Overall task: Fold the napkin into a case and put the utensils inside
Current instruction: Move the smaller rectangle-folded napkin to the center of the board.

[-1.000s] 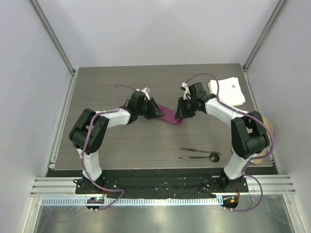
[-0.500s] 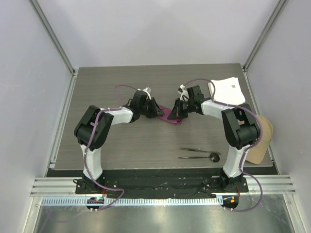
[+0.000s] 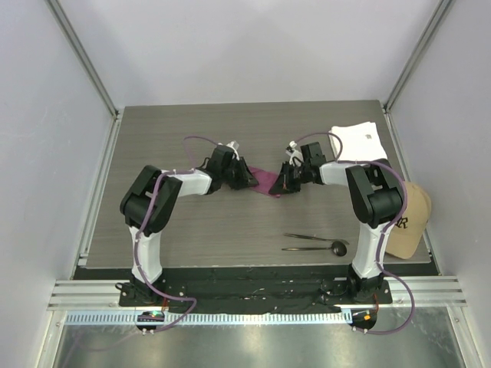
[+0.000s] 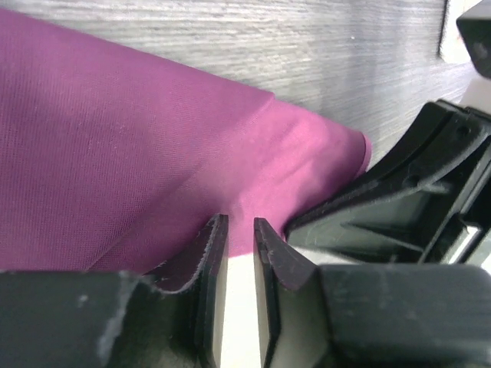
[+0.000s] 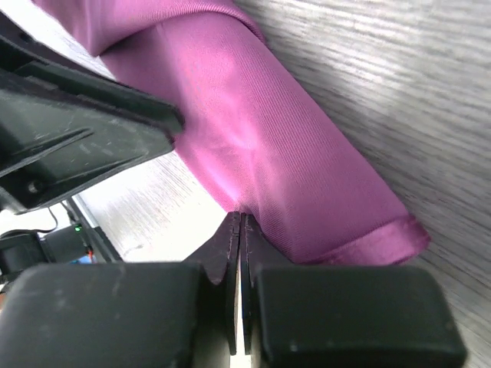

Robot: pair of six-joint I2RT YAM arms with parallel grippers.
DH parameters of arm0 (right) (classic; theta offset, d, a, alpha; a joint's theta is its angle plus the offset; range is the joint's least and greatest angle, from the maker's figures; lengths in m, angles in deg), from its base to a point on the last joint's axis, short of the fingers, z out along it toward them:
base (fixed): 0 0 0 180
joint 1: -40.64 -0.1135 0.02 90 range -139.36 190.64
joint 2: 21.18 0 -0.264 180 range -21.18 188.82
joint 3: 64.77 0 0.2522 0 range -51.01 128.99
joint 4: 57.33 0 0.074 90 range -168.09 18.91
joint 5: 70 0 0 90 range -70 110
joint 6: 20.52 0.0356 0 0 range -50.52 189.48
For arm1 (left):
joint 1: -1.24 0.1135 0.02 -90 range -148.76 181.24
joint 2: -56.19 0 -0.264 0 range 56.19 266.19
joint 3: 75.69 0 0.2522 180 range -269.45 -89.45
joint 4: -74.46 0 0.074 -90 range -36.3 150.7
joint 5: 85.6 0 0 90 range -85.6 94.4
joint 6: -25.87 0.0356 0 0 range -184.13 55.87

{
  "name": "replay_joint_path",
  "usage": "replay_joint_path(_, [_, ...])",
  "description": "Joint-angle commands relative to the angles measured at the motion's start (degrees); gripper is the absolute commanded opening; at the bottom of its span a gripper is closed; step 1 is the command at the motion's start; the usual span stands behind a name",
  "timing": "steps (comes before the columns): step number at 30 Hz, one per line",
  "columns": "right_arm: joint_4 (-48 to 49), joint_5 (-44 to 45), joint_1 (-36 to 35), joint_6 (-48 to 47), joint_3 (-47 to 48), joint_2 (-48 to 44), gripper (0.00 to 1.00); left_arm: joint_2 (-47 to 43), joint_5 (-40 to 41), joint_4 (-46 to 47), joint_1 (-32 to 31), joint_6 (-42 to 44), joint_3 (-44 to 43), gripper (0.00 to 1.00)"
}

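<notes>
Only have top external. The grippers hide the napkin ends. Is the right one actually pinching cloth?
Observer: Right wrist shows the right gripper shut, with the napkin creased up into its tips. It looks pinched.
Operator: And left?
Observer: Left wrist shows the left gripper with a narrow gap between its fingers. A cloth flap lies against the outside of one of them, and only the napkin's edge shows in the gap, so no clear grip.
</notes>
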Motion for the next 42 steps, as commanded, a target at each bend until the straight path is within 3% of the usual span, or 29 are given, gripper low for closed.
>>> replay_joint_path(1, [-4.07, 4.12, 0.32, -4.30, 2.35, -0.91, 0.04, -5.70, -2.38, -2.54, 1.08, -0.40, -1.64, 0.27])
replay_joint_path(5, [-4.42, 0.69, 0.41, -2.19, 3.75, -2.75, 0.04, -9.31, -6.25, 0.53, 5.55, -4.62, -1.29, 0.30])
replay_joint_path(13, [-4.07, -1.43, 0.41, 1.15, 10.16, -1.27, 0.07, -9.32, -6.17, -0.52, 14.17, -4.71, 1.52, 0.17])
replay_joint_path(34, [-0.19, -0.37, 0.32, 0.02, 3.23, 1.47, 0.07, -5.61, -1.95, 1.68, 15.50, 0.12, 8.20, 0.16])
replay_joint_path(37, [-3.26, 1.03, 0.41, -1.04, 3.67, -3.17, 0.16, -10.34, -0.46, -2.70, 14.36, 2.92, 6.27, 0.27])
replay_joint_path(38, [-4.49, 3.38, 0.41, -1.39, 3.58, -4.85, 0.28, -11.76, 0.24, -4.29, 13.83, 3.72, 5.14, 0.33])
replay_joint_path(42, [-12.05, 12.18, 0.41, 0.89, 2.71, -14.60, 0.50, -20.46, 4.46, -11.06, 8.65, 6.71, 4.33, 0.46])
